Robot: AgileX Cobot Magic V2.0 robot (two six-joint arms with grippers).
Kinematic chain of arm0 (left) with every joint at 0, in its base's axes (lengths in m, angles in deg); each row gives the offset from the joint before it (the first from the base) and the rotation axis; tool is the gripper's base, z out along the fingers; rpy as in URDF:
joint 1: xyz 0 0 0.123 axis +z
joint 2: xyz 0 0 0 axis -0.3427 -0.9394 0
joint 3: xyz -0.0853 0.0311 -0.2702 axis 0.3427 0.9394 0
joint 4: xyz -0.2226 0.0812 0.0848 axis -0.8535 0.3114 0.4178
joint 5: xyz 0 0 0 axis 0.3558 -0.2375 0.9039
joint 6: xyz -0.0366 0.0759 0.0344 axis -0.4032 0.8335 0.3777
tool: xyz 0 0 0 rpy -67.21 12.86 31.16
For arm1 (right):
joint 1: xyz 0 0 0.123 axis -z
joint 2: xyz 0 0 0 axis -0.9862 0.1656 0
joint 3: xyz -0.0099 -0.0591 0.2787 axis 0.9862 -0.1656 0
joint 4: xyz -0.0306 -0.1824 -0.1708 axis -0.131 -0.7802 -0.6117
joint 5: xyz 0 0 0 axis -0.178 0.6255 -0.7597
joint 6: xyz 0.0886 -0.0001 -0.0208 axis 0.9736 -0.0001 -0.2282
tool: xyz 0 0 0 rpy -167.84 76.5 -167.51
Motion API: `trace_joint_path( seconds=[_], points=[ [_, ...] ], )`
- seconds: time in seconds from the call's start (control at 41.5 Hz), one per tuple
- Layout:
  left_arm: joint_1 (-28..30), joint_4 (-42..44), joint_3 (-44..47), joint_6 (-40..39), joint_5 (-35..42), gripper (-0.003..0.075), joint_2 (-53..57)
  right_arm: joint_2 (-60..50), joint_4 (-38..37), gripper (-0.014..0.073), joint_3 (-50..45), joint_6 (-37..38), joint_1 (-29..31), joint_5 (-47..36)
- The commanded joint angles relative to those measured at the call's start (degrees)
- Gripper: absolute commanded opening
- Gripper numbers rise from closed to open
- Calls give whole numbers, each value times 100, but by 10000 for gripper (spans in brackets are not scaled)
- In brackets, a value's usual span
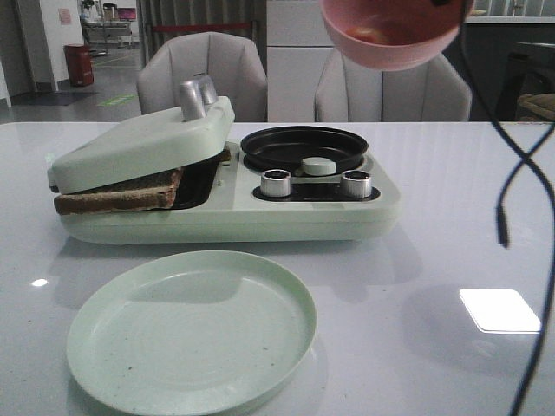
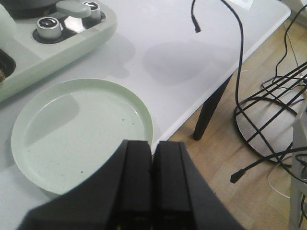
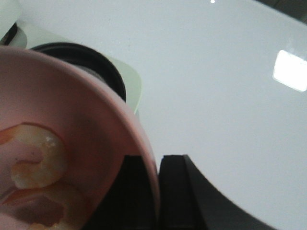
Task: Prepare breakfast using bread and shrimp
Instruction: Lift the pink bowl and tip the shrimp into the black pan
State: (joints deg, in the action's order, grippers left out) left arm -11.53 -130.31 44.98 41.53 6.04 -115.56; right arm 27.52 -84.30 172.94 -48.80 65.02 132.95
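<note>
The right gripper [image 3: 158, 191] pinched the pink bowl's [image 3: 72, 120] rim (shrimp [image 3: 36, 160] inside) above the pan [image 1: 303, 147]; the left gripper [image 2: 152, 182] stayed out of it, clenched empty.

Office-like room: padded chairs [image 1: 202, 76], cables [image 2: 268, 96]

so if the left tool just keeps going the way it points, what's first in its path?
Probably the near rim of the green plate: the shut left tool aims at its edge by the table border. Depth is unclear; it might skim the table edge instead.
</note>
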Motion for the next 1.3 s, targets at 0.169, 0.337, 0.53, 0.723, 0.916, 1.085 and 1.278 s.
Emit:
trace_joint_path(
  seconds=[0.169,0.337,0.53,0.723,0.916,1.085,1.278],
  points=[
    [-34,-218,-174,1,263,101,16,698,-3222,43,1314,1825,-853,25],
    [-34,-218,-174,1,263,101,16,1153,-5345,43,1479,2892,-1415,427],
    [-34,-218,-174,1,263,101,16,1675,-7466,43,1479,3499,-2004,1175],
    [-34,-218,-174,1,263,101,16,2250,-8976,43,1479,3505,-2385,1991],
    [-34,-218,-174,1,263,101,16,2768,-9330,43,1506,3567,-2465,2339],
    [-34,-218,-174,1,263,101,16,3092,-9330,43,1547,3635,-2489,2151],
    [-34,-218,-174,1,263,101,16,3235,-9330,43,1555,3655,-2489,2154]
  ],
)
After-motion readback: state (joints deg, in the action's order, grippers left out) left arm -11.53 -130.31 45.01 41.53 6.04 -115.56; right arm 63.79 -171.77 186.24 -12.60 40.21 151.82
